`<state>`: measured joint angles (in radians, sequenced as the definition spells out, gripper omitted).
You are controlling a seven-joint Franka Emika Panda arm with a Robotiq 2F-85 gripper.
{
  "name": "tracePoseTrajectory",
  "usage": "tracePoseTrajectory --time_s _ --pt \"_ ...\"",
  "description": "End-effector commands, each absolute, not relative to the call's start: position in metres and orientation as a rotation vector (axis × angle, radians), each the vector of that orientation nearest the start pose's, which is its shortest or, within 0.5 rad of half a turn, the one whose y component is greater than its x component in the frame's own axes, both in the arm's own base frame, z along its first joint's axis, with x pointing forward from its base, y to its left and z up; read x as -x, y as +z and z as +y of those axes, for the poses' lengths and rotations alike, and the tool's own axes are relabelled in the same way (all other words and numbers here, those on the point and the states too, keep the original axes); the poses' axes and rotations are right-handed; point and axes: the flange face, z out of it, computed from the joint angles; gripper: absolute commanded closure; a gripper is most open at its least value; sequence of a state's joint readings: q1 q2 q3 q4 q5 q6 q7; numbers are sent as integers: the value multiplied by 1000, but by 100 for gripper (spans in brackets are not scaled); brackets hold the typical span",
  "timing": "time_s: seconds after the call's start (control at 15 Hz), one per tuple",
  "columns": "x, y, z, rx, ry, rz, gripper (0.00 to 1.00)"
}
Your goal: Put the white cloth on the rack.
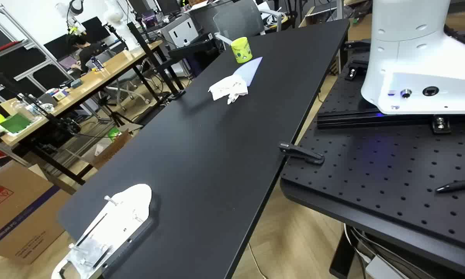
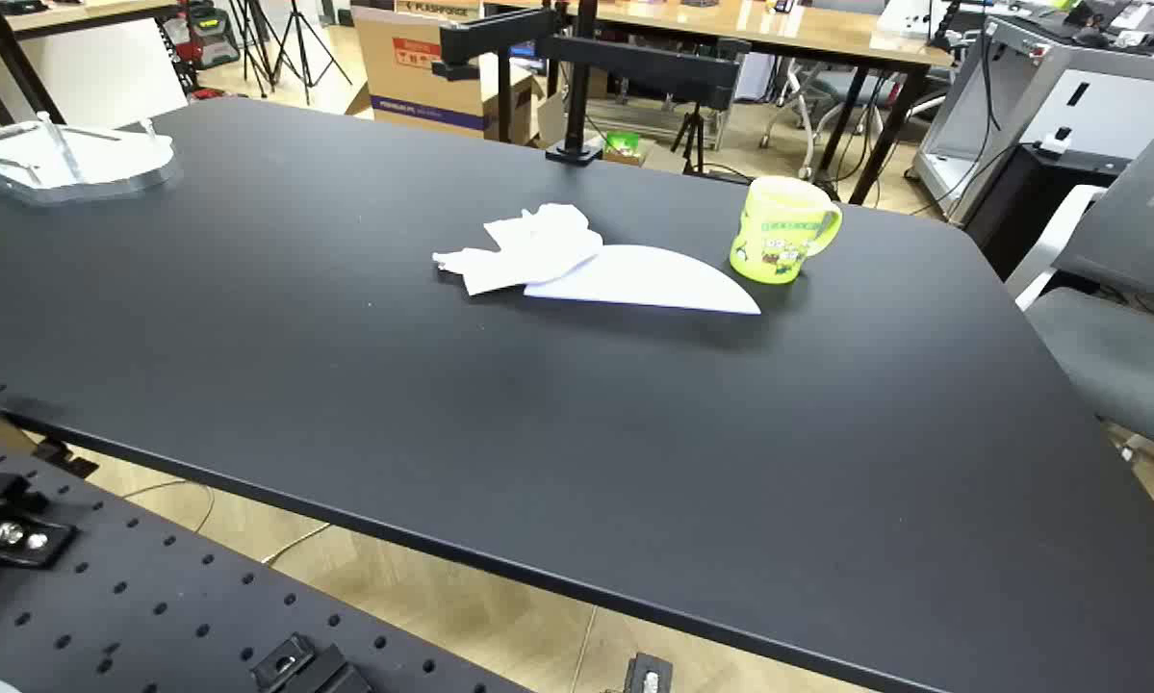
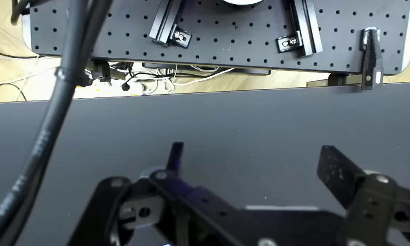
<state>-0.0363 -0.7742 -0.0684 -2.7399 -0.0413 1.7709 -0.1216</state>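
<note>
The white cloth (image 1: 228,87) lies crumpled on the black table. It also shows in an exterior view (image 2: 538,252), touching or overlapping one end of a flat, pale, curved piece (image 2: 649,277). A low white rack-like board with upright pegs (image 1: 120,217) lies at the opposite end of the table, and it also shows at the far left in an exterior view (image 2: 66,154). My gripper (image 3: 252,150) shows only in the wrist view. Its fingers are wide apart with nothing between them, above bare table surface. The cloth cannot be made out in the wrist view.
A yellow-green mug (image 1: 241,50) stands beyond the pale piece; it also shows in an exterior view (image 2: 782,229). A black monitor-arm post (image 2: 577,87) rises at the table edge. A gap separates the table from the perforated robot base plate (image 3: 232,34). A thick cable (image 3: 54,116) crosses the wrist view.
</note>
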Motion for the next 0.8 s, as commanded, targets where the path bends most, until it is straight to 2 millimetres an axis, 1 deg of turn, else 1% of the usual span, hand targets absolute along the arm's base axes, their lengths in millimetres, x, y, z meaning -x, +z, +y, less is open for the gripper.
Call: tracePoseTrajectory --time_s 0.0,0.67,0.73 --pt "-288 423 -32 3097 302 -82 0" --pt "-288 423 -32 3097 302 -83 0" --pt "-292 423 -37 3117 237 -48 0"
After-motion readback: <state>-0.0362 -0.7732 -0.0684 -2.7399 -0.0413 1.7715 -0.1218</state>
